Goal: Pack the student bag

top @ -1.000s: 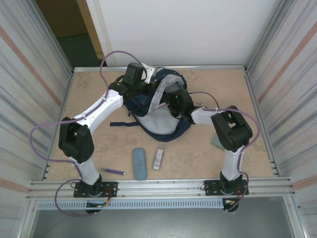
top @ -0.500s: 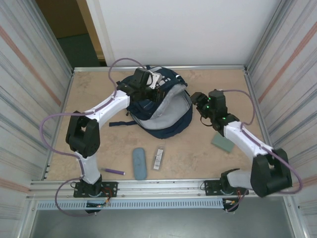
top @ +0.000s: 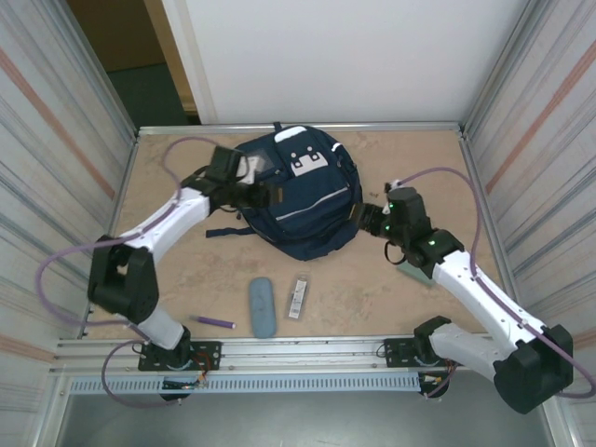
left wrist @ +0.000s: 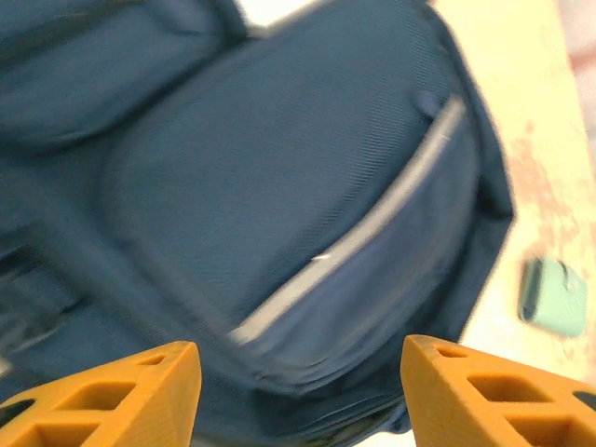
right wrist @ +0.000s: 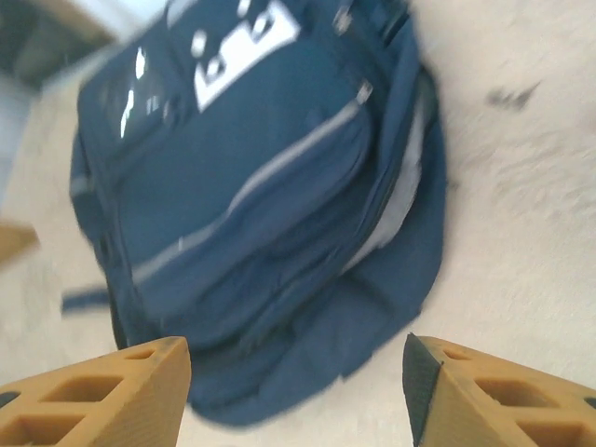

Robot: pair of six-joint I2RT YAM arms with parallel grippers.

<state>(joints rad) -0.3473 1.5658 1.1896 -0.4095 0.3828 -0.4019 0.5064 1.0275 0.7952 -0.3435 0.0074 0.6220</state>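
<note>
Jaws are standing spread on our left gripper (top: 268, 196) and right gripper (top: 366, 217), pinching nothing; we are flanking the navy backpack (top: 307, 200), which is lying at upper centre of the frame.

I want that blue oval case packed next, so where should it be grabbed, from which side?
Probably across the narrow middle of the blue oval case, down from above. It lies flat, long axis running near to far, so the left fingers closing left to right span its slimmest part.
</note>
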